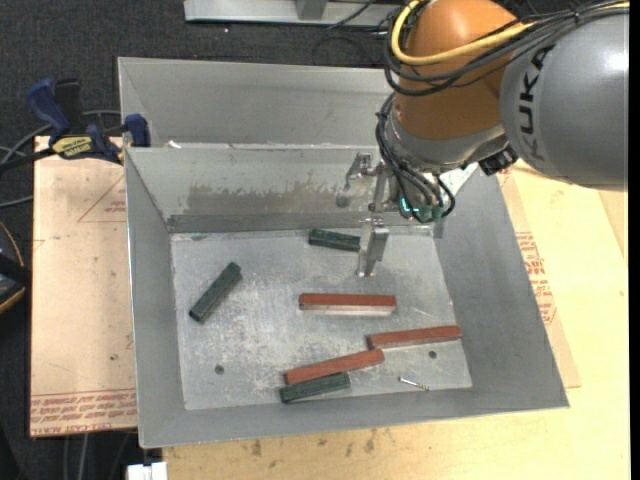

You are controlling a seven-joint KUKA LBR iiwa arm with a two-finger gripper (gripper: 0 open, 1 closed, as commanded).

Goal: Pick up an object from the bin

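Observation:
My gripper hangs low over the back middle of the bin, under the orange wrist cover. Just to its left a short dark green block lies flat near the back wall, close to the gripper but apart from it. A red-brown bar lies flat on the bin floor a little in front of the gripper tip. Nothing shows in the gripper.
Further forward lie two more red-brown bars and a dark green bar. Another dark green block lies at the left. A small metal pin rests near the front right. The bin's walls slope inward.

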